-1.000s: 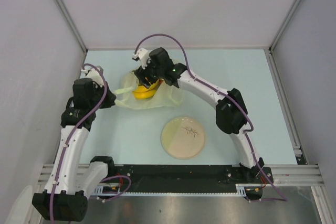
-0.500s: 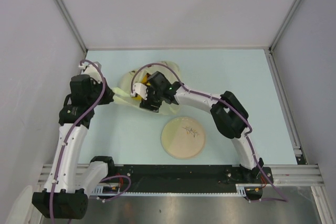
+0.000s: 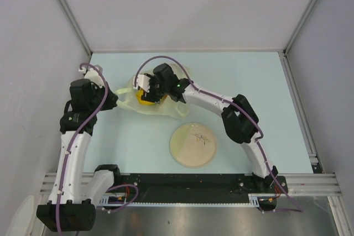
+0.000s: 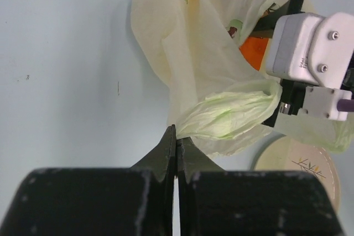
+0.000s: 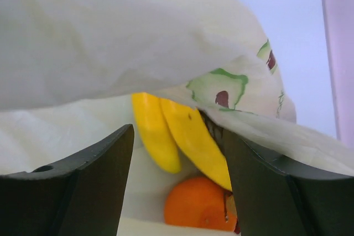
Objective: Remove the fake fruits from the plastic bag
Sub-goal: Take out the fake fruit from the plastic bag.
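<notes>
Jaws clamped, left gripper holds crinkly plastic bag; right gripper gapes at bananas, orange.

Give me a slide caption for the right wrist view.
Open right pincer inside the plastic bag, facing the banana bunch and orange.

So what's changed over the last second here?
The right gripper twisted and moved lower over the plastic bag. It now sits open in the bag's mouth, facing the banana bunch and orange, holding nothing. The left gripper drew slightly left and away, still pinching the handle. The cream plate stayed put.
</notes>
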You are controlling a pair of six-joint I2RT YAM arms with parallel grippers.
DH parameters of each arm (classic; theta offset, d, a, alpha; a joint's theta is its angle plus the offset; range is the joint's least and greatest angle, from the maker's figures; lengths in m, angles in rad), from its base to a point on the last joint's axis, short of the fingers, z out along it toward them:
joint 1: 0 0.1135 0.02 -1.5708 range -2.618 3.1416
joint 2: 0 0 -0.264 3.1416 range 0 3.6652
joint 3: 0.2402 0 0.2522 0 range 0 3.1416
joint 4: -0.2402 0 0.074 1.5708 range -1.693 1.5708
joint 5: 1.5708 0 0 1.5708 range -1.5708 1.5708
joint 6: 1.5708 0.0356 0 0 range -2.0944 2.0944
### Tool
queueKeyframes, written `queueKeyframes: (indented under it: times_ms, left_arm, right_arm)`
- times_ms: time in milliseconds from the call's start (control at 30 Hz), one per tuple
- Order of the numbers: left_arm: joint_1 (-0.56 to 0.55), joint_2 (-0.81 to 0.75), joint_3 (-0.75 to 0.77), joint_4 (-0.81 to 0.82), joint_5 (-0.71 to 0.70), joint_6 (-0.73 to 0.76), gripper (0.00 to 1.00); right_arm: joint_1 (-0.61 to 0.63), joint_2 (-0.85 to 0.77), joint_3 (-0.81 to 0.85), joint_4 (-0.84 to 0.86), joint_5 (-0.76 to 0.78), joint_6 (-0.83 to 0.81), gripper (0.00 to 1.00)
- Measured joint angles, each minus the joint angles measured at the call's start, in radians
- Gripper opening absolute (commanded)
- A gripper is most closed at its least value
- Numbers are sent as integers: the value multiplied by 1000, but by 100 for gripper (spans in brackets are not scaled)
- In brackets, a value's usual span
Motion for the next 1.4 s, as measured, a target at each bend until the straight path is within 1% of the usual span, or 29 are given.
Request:
queueKeyframes:
  times_ms: [167, 333, 467, 567, 600, 700, 767, 933, 1100, 1267, 1400]
  left_arm:
    - [21, -7, 0, 1, 24, 0, 0]
    - [28, -8, 0, 1, 42, 0, 0]
    - [35, -9, 0, 1, 46, 1, 0]
    - [43, -14, 0, 1, 51, 0, 0]
    - [47, -18, 0, 2, 54, 0, 0]
    - [60, -30, -3, 7, 63, -1, 0]
    - [65, -37, -8, 17, 70, -1, 0]
    - [67, -39, -18, 40, 80, -4, 0]
    - [68, -25, -24, 63, 102, -17, 0]
    - [68, 8, -24, 93, 121, -35, 1]
    - [69, 34, -20, 105, 129, -49, 0]
  right_arm:
    - [1, 103, 136, -8, -5, -25, 70]
    - [0, 228, 276, -73, -6, -48, 70]
    - [0, 276, 310, -138, -6, -76, 69]
    - [0, 286, 310, -174, -1, -94, 59]
    - [0, 287, 310, -175, 1, -100, 46]
    - [0, 283, 311, -161, 11, -115, 26]
    - [0, 267, 284, -148, 17, -117, 21]
    - [6, 162, 127, -113, 21, -114, 19]
    - [16, 34, 36, -137, 18, -72, 16]
    - [19, -97, 6, -152, 29, -28, 13]
    - [18, -168, 6, -164, 33, 10, 12]
